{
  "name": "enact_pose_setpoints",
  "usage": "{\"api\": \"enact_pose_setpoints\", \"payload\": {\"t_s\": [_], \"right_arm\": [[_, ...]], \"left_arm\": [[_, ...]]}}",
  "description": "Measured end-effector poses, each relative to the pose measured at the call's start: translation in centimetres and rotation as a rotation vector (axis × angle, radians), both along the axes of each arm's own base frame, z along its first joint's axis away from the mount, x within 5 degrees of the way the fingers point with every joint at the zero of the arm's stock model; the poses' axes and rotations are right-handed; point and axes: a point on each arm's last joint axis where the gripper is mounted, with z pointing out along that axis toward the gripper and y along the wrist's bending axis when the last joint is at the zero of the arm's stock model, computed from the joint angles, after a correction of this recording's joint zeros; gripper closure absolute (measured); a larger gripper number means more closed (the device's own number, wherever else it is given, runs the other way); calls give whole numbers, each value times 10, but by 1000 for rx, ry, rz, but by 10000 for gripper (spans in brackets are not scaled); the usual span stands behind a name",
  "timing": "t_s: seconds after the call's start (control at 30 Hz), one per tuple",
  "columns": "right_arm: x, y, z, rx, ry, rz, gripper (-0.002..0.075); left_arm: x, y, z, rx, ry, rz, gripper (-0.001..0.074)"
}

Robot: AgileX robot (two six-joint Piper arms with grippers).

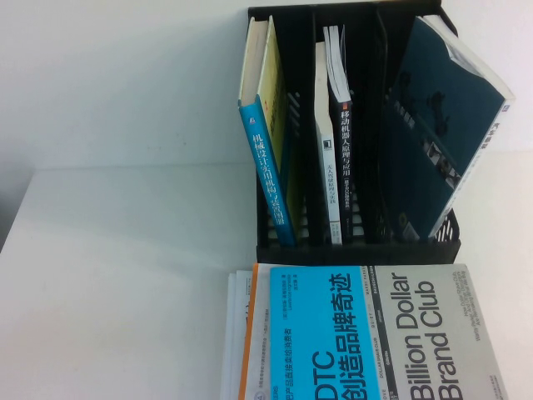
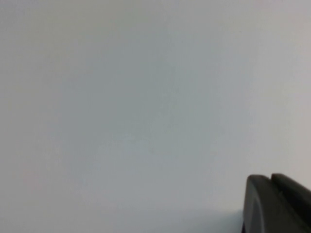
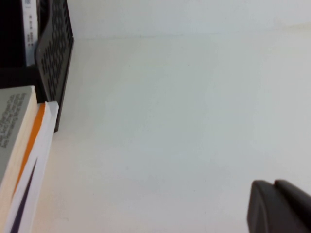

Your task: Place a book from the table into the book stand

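Lying just in front of the book stand point(image 1: 275, 242), the book point(image 1: 375, 333) is showing "DTC" and "Billion Dollar Brand Club". Left gripper point(image 2: 274, 204) and right gripper point(image 3: 277, 206) are hovering over the table point(image 1: 125, 267), both closed, empty.

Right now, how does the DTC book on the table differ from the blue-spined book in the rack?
The DTC book lies flat, cover up, atop another book; the blue-spined book stands leaning in the book stand. The DTC book's cover is half blue, half grey and looks thicker. Both carry Chinese lettering.
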Motion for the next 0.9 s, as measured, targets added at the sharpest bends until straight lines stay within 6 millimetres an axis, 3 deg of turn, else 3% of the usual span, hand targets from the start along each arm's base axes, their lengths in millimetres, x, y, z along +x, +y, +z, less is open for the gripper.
{"api": "enact_pose_setpoints", "payload": {"t_s": [0.3,0.5,0.6,0.9], "right_arm": [[0,0,0,0,0,0,729],[0,-1,0,-26,2,-2,729],[0,-2,0,-54,5,-4,729],[1,0,1,0,-22,-1,729]], "left_arm": [[1,-1,3,-22,75,-26,738],[-9,0,40,56,166,8,738],[-12,0,45,119,262,30,738],[-12,1,23,179,547,37,738]]}}
